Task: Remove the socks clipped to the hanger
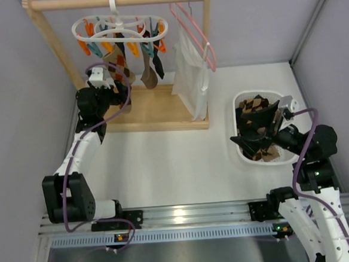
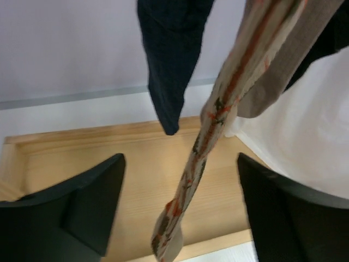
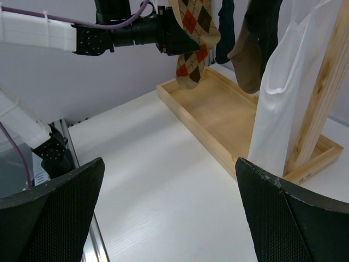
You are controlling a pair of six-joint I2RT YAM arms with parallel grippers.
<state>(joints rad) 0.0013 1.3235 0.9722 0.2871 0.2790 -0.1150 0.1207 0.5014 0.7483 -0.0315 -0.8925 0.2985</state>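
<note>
Grey walls and a white tabletop (image 1: 177, 167) on the overhead cam, with the hanger (image 1: 119, 27) up on a wooden rack and the socks (image 1: 135, 68) dangling straight down off its clips. The left hand (image 1: 102, 76) is right up beside them, while the right hand (image 1: 259, 128) sits way off over a basket (image 1: 239, 97), so lefty's clearly the closer one. Left wrist cam: the left hand (image 2: 180, 161) is spread open and the argyle sock (image 2: 218, 114) hangs between its fingers, long axis roughly vertical, touching neither as far as I can tell. A dark sock (image 2: 169, 65) is just beyond. Right wrist cam: the right hand (image 3: 169, 169) is wide open, holding nothing, with the socks far ahead and above it.
</note>
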